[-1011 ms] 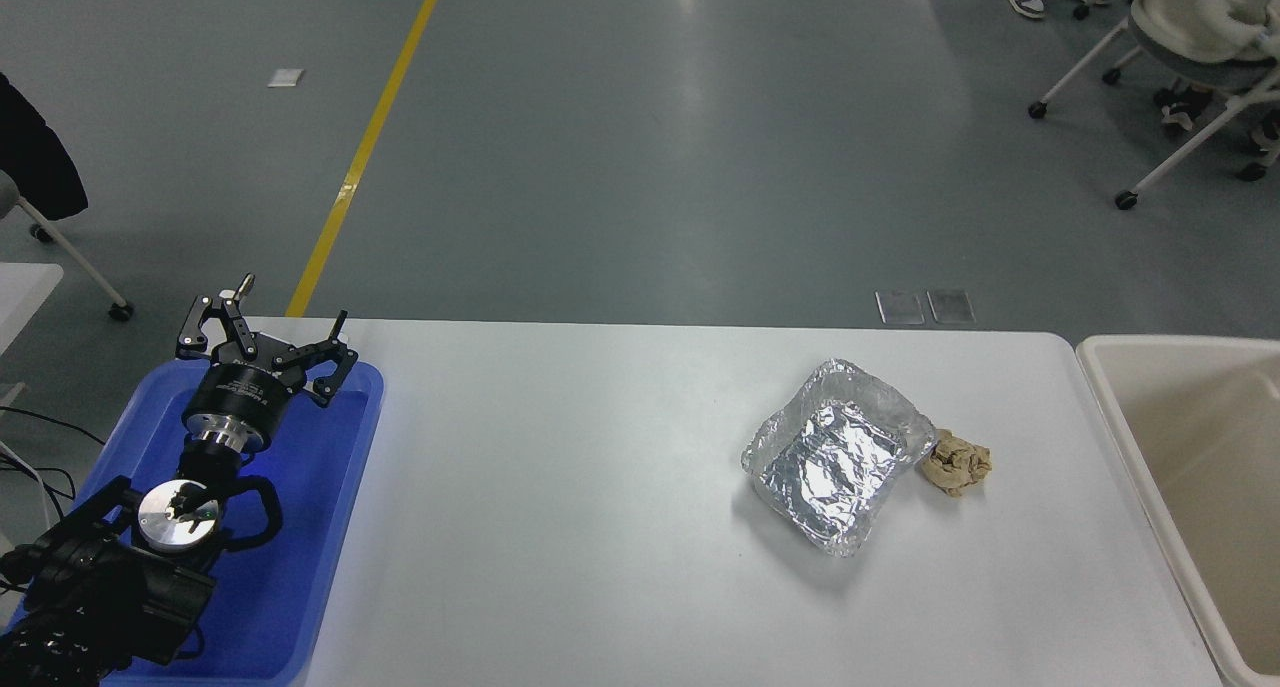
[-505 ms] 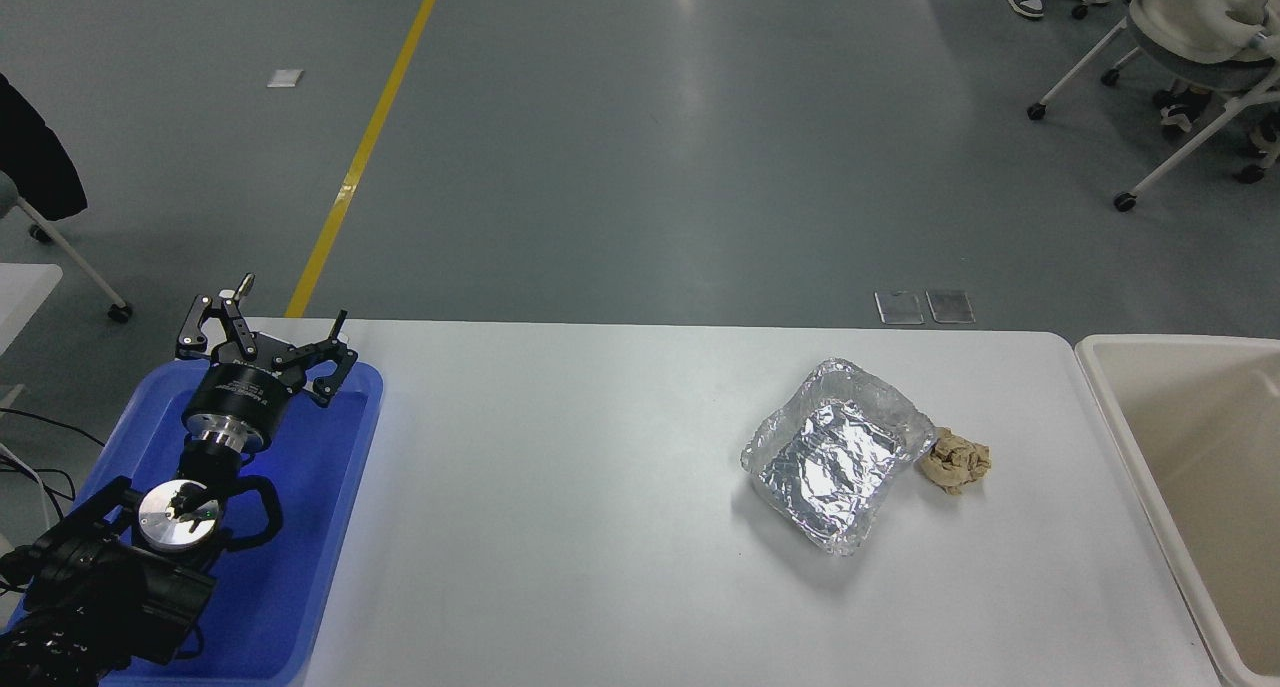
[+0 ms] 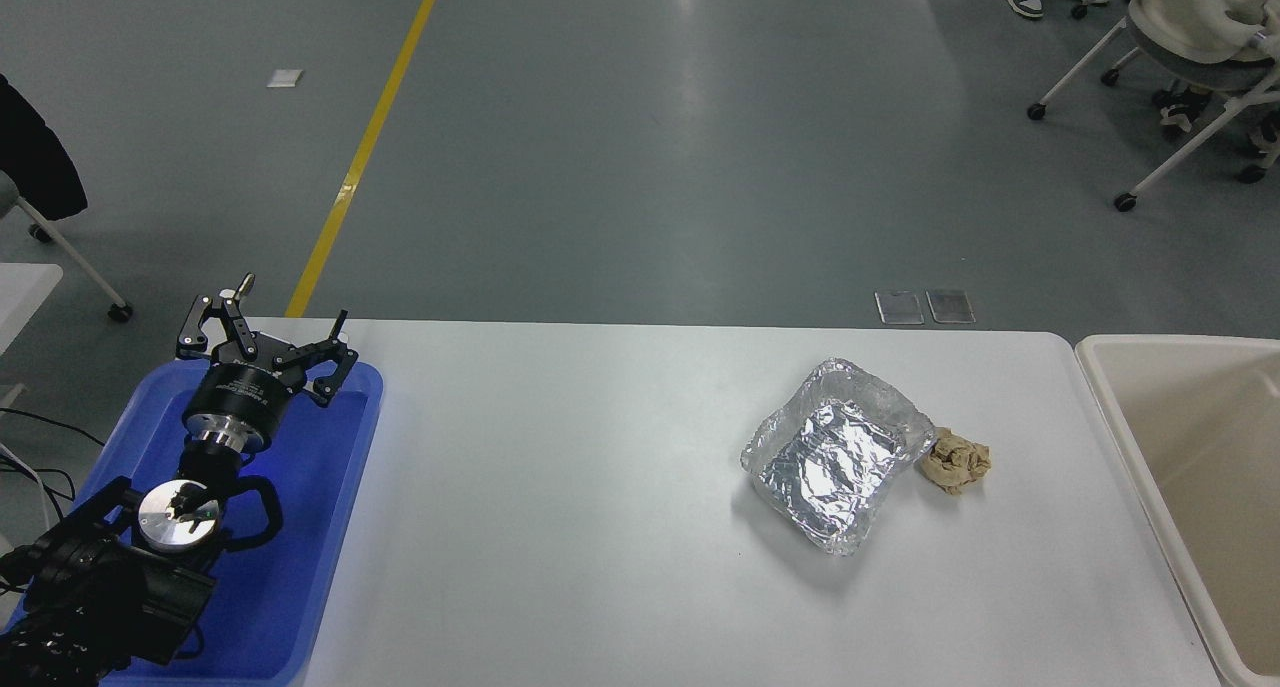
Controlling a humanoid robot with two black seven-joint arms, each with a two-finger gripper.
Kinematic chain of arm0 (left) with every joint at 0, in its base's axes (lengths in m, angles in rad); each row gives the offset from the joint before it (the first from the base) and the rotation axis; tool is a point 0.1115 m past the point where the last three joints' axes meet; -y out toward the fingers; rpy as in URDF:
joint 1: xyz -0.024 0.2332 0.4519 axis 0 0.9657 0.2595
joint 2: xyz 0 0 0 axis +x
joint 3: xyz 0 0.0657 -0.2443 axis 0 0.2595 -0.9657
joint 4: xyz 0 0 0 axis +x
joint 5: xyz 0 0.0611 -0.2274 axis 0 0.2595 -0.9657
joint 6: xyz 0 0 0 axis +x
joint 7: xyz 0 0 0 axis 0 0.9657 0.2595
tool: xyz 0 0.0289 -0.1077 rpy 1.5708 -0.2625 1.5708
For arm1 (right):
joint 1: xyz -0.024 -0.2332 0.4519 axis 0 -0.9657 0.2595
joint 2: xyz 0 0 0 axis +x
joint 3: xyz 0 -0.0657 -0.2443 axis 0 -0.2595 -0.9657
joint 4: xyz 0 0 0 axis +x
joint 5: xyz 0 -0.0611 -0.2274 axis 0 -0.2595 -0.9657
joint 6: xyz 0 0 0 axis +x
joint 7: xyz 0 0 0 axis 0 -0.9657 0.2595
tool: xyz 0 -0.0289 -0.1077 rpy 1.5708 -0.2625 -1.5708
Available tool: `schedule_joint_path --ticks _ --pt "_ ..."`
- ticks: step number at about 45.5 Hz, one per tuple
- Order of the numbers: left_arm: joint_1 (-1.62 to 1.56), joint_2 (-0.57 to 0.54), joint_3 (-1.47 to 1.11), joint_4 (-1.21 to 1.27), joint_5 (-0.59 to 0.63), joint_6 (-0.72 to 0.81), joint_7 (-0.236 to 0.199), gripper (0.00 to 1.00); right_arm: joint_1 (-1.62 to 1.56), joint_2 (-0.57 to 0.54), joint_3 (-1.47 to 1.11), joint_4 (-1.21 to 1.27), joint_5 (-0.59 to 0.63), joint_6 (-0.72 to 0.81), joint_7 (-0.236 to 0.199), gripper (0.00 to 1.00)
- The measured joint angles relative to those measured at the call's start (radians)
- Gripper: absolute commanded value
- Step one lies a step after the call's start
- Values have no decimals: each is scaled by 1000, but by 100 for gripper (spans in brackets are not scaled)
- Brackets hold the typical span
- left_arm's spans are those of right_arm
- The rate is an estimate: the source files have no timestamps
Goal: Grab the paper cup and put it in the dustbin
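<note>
Left gripper (image 3: 262, 339) over blue tray (image 3: 330, 487) – fingers wide (empty) – foil tray (image 3: 835, 457) touching paper wad (image 3: 957, 464).

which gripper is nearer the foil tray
Left, by default. The left gripper is parked over the blue tray, far to the left of the foil tray. The right gripper is out of view.

Left arm (image 3: 110, 567) parked lower left, left gripper (image 3: 268, 339) — fingers spread.
</note>
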Motion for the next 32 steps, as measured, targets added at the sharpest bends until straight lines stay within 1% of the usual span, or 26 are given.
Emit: schedule_joint_path --ticks 11,25,32 --pt "0 0 0 0 0 0 0 100 115 -2 -22 17 -4 7 0 100" --pt "1 0 0 0 0 0 0 100 315 1 -184 107 -11 10 1 100" --pt "0 0 0 0 0 0 0 100 414 2 -238 196 -13 10 1 100"
